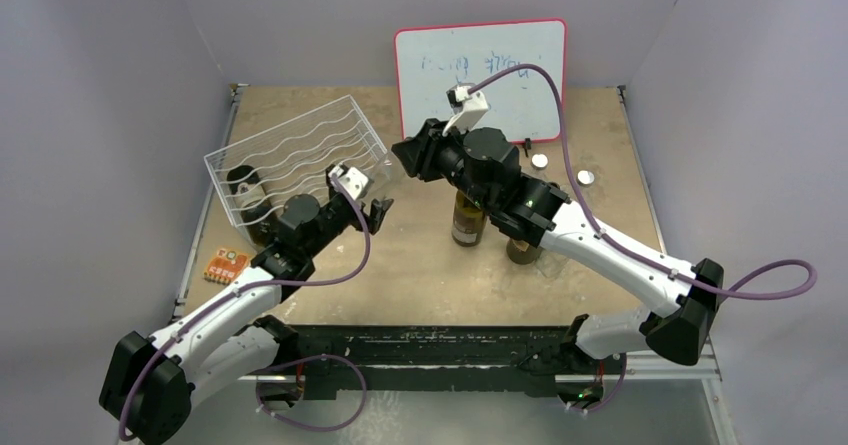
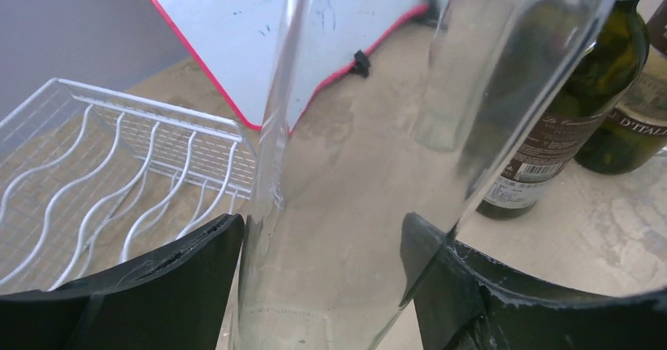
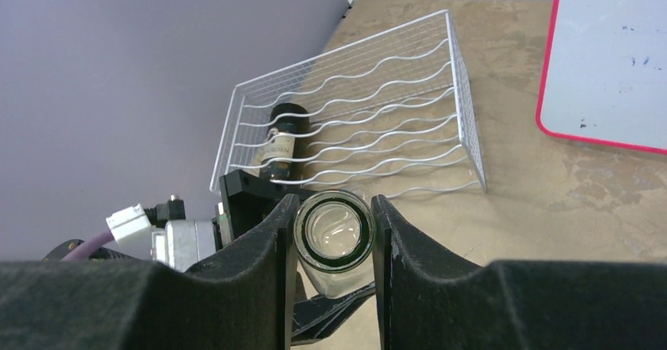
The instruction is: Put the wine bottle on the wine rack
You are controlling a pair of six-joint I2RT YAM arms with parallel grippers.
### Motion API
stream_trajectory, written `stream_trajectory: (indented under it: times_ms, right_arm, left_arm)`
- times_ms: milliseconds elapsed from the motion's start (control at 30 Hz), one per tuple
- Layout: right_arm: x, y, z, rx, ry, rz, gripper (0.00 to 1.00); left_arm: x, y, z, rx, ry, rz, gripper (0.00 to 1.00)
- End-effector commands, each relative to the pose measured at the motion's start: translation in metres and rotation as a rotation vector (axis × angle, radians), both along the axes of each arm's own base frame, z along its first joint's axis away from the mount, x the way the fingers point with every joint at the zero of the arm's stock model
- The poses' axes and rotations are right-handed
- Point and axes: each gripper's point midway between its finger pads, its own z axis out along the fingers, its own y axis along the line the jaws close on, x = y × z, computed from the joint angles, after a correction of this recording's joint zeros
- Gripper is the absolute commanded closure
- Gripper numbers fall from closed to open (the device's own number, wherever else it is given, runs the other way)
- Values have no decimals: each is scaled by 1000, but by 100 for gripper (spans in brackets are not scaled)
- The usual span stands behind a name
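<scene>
A clear glass wine bottle (image 1: 386, 177) hangs above the table between my two grippers. My left gripper (image 1: 377, 211) is open around its wide body; the glass fills the left wrist view (image 2: 338, 208) between my fingers (image 2: 322, 244). My right gripper (image 1: 402, 155) is shut on the bottle's neck. The round mouth (image 3: 333, 232) sits between my black fingers (image 3: 334, 202). The white wire wine rack (image 1: 290, 155) stands at the back left, just left of the bottle. It also shows in the left wrist view (image 2: 118, 169) and the right wrist view (image 3: 377, 98).
A dark bottle (image 1: 243, 181) lies in the rack's left end (image 3: 281, 141). Two dark bottles (image 1: 467, 220) (image 1: 522, 250) stand mid-table under the right arm. A red-framed whiteboard (image 1: 480, 75) leans at the back. An orange card (image 1: 228, 265) lies front left.
</scene>
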Motion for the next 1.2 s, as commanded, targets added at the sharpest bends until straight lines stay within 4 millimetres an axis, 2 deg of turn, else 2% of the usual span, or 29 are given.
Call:
stream_trajectory:
  times_ms: [0,200,233,300,400,567,600,633,667,767,833,967,1033,1167]
  right_arm:
    - [-1,-12,77,218,-95,-45,100]
    - [-2,-9,79,218,-93,-34,100]
    - [-2,-9,79,221,-92,-32,100]
    - [-3,-9,80,226,-93,-26,100]
    - [-5,-8,81,228,-93,-15,100]
    - [-7,-7,76,215,-83,-6,100]
    - [-8,-7,75,205,-91,6,100]
    - [-10,-7,73,190,-109,19,96]
    - [-13,-8,73,175,-135,33,89]
    - [-21,-19,67,112,-194,53,50]
    - [-30,-25,67,65,-244,90,37]
    - [-52,-37,66,-90,-366,197,28]
    - [-56,-46,57,-168,-363,208,23]
    - [-65,-50,41,-292,-335,277,19]
  left_arm:
    - [6,5,29,67,-127,16,27]
    - [3,4,18,173,-120,-24,12]
    - [4,4,18,187,-128,-28,11]
    - [5,4,19,210,-141,-33,17]
    - [6,3,18,251,-148,-43,33]
    - [4,4,27,267,-172,-46,77]
    - [4,5,28,277,-178,-45,90]
    - [5,7,31,291,-186,-40,100]
    - [5,9,33,303,-193,-33,100]
    - [5,17,40,352,-225,-14,100]
    - [4,23,42,404,-259,-2,100]
    - [1,36,37,574,-317,-19,100]
    - [-2,39,33,687,-354,-64,100]
    - [-10,42,25,857,-443,-154,100]
